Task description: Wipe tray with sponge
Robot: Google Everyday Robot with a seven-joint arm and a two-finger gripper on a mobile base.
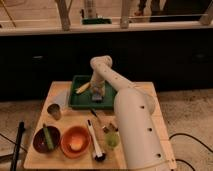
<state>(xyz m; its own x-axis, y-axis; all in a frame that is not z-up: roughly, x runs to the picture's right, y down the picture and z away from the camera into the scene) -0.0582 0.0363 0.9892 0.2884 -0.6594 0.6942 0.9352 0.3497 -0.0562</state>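
The dark green tray [76,101] lies at the back of the wooden table. A yellow oblong item [82,88] lies in its left part. My white arm reaches from the lower right over the tray. My gripper [96,95] points down into the tray's middle, on a small pale blue-grey sponge [96,98] that rests on the tray floor under it.
A round orange bowl [75,141] and a dark brown bowl [45,139] holding a green item stand at the front left. A metal cup [54,111] sits left of the tray. A long-handled brush [95,142], a green cup [112,140] and small utensils lie front centre.
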